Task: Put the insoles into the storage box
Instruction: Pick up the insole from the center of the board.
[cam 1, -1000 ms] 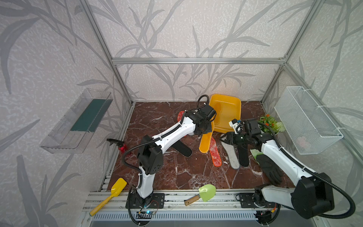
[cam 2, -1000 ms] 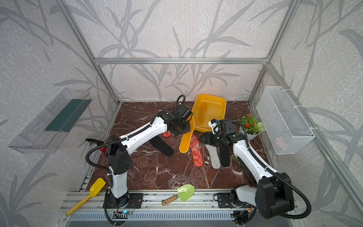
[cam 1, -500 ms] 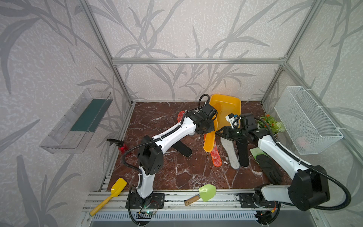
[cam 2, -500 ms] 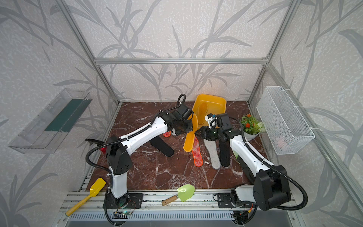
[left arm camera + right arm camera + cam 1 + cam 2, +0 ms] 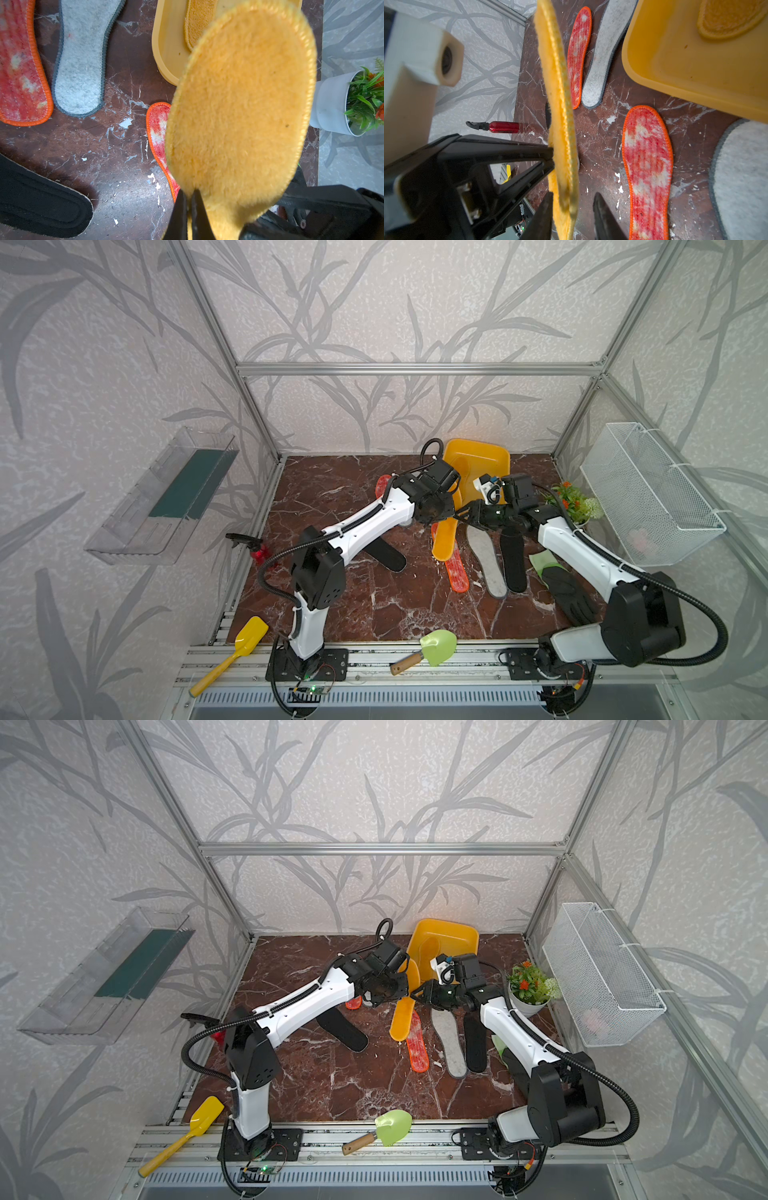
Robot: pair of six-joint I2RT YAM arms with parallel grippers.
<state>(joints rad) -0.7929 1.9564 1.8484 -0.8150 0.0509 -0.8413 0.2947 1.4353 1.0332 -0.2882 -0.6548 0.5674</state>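
Hanging from the clenched left tool, the yellow insole sits between the right tool's parted fingers.

No legible txt anywhere.

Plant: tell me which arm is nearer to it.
Right. The right arm runs close beside the plant; the left arm is far off, across the yellow insole from it.

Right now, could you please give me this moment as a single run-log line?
left gripper: shut on lifted yellow insole | right gripper: open, straddling it | storage box: other yellow insole inside
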